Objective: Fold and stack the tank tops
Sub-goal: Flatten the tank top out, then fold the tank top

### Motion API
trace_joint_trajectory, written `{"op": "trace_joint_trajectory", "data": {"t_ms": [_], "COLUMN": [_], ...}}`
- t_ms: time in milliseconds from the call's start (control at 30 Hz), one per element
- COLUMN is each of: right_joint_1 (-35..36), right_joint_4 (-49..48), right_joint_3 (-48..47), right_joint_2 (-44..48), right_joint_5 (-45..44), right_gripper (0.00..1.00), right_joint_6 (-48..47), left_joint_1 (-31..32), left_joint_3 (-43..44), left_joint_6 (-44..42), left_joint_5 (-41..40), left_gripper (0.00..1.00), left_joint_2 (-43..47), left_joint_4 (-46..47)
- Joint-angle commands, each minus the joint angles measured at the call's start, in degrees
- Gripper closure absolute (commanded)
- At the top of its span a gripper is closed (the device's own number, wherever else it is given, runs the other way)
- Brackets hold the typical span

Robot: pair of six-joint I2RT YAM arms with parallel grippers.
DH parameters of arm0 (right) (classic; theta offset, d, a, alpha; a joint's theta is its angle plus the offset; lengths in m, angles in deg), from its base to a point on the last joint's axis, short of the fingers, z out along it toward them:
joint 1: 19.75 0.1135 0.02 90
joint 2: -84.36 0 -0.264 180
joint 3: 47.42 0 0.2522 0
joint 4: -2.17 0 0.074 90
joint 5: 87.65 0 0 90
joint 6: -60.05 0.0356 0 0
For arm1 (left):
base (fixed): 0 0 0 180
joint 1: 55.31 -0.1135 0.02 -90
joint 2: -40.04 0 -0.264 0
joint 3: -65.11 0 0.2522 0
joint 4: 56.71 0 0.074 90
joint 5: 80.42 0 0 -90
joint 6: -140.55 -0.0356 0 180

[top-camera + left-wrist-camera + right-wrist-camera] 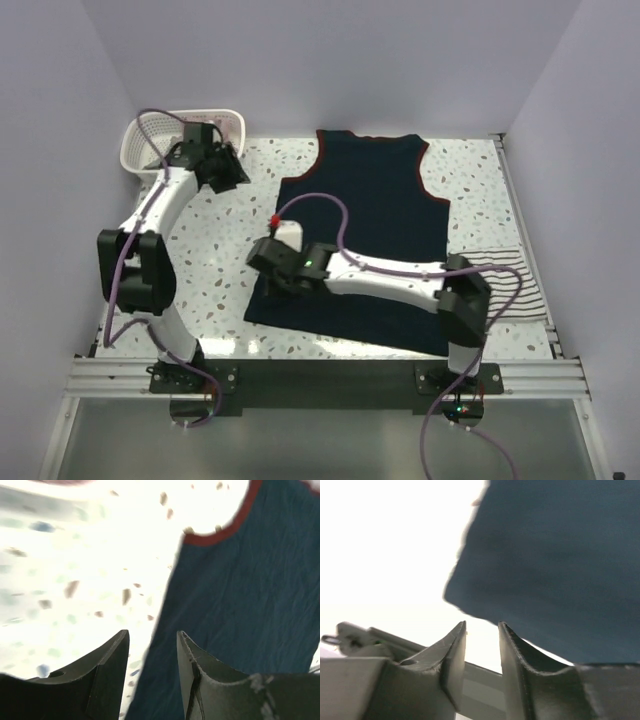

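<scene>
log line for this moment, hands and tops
left hand: open, beside navy tank top | right hand: open, at its near left corner | striped tank top: lying to its right

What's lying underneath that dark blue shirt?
Mostly speckled table shows around the navy tank top. A striped tank top lies at its right; the right arm covers where they meet. Anything beneath is hidden.

Top cam above & behind me, looking down; both wrist cams v. close, all sharing navy tank top (365, 195).
</scene>
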Motion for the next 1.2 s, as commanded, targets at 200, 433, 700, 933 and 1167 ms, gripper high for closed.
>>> {"op": "trace_joint_trajectory", "data": {"t_ms": [200,433,700,933,1167], "right_joint_1": [8.3,8.6,8.7,8.8,8.8], "right_joint_4": [4.1,8.1,10.4,9.5,6.6], "right_joint_3": [-23.3,-31.2,-32.5,-31.9,-29.2], "right_joint_2": [-22.4,-29.2,-32.6,-35.1,-32.9], "right_joint_5": [-2.7,-8.0,-9.0,-7.1,-3.5], "right_gripper": [0.68,0.67,0.67,0.65,0.96], "right_joint_6": [0.0,-0.4,1.2,1.4,-0.3], "left_joint_1": [-11.0,-11.1,-11.1,-11.1,-10.9], "left_joint_3": [2.5,4.8,2.2,1.5,-2.6], "left_joint_6": [3.2,4.1,4.5,4.6,5.0], "left_joint_5": [-1.8,4.2,6.2,6.7,7.0], "left_gripper": [0.52,0.52,0.53,0.53,0.53], "left_joint_2": [22.2,21.8,21.4,20.9,19.5], "left_joint_4": [-4.7,-4.4,-2.6,-2.0,1.7]}}
